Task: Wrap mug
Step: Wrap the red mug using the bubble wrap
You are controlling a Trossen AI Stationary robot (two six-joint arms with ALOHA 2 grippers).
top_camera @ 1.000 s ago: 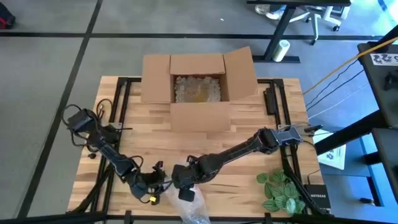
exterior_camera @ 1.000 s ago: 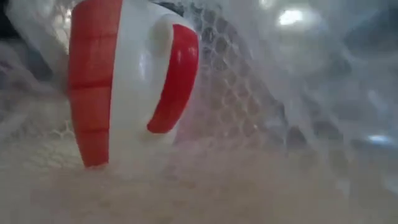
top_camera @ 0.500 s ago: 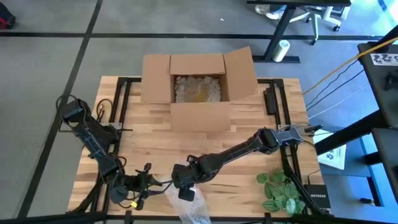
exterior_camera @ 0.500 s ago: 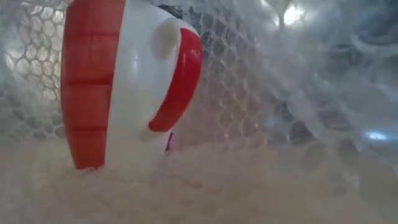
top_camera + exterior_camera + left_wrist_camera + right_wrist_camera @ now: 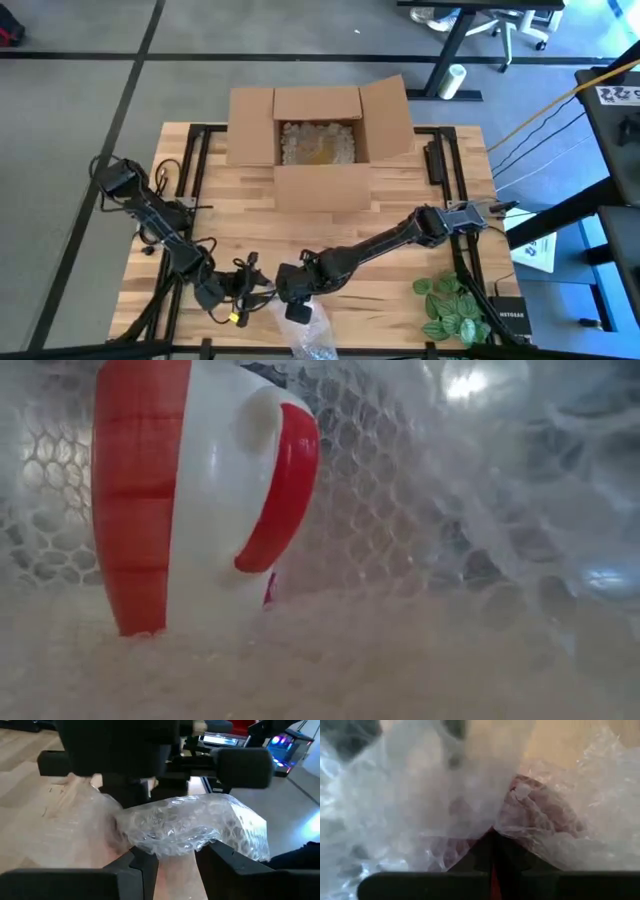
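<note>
Since the frame half a second earlier, your left gripper (image 5: 250, 287) has travelled back toward the mug, from a spot only slightly further left to a position just beside the bubble wrap (image 5: 312, 335); a full second earlier it sat close to where you see it now. Your right gripper (image 5: 290, 290) has not shifted and lies against the wrap at the front edge of the wooden table (image 5: 400, 200). Relative to the mug (image 5: 190, 490), which stands upright with its red handle (image 5: 285, 490) turned sideways in the low view, wrap lies underneath, behind and to the handle side, so the mug sits nested in the sheet near the table's front edge, well apart from the open cardboard box (image 5: 318, 135) at the far side. In the left wrist view your left fingers (image 5: 145, 865) stand spread, with a bunched fold of bubble wrap (image 5: 190, 827) lying across the gap between them. In the right wrist view your right fingers (image 5: 492, 850) are pressed together, pinching a layer of bubble wrap (image 5: 420, 795) with the red of the mug (image 5: 540, 815) showing through it. A leafy green sprig (image 5: 450, 305) lies on the table to the right of the mug.
</note>
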